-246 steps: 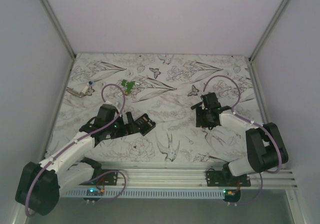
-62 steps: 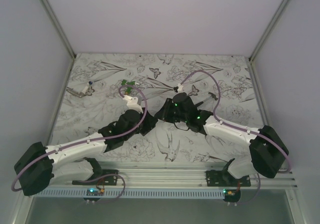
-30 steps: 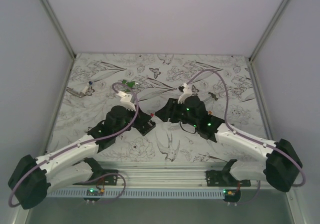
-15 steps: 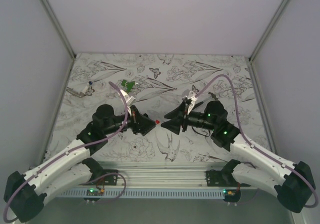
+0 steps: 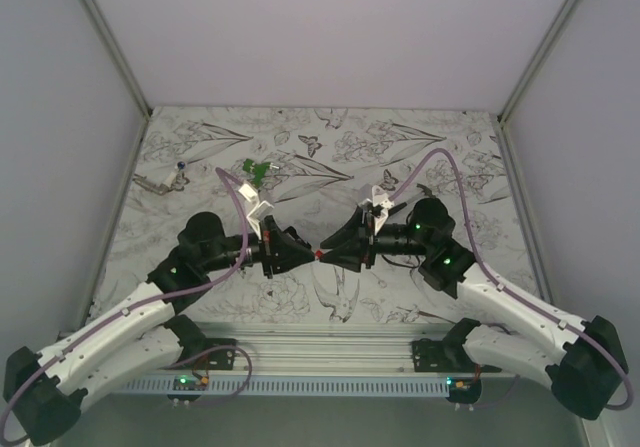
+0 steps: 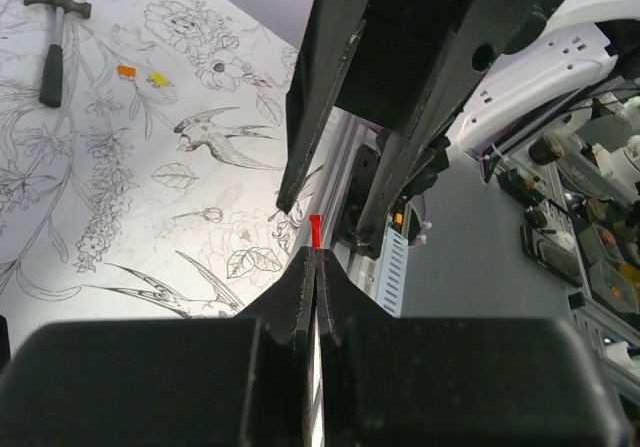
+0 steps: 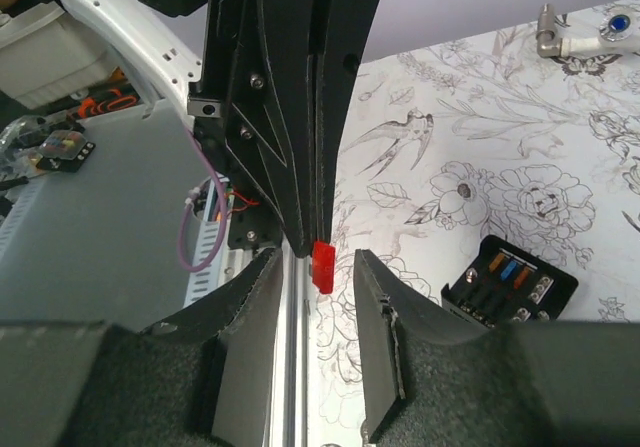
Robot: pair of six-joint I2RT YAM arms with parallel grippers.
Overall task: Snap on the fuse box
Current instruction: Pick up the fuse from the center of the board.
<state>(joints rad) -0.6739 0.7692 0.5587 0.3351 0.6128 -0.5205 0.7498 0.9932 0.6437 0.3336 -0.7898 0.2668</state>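
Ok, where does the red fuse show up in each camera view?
Top external: red fuse at mid-table, between the left gripper and the right gripper.
Left wrist: at centre, sticking up from the left gripper's tips.
Right wrist: at lower centre, between the right gripper's open fingers.
Shared landmark: the shut left gripper pinching it, seen in all three.

Centre of counter [image 5: 420, 137] taken by left gripper [image 5: 303, 255] and right gripper [image 5: 333, 252] tip to tip, red fuse [image 5: 318, 254] between them, no passage there, fuse box [image 7: 510, 277] on counter nearby, far counter open except green piece [image 5: 255, 171], metal tool [image 5: 160, 180], hammer [image 6: 52, 47], enclosure walls [image 5: 60, 117] hemming both sides
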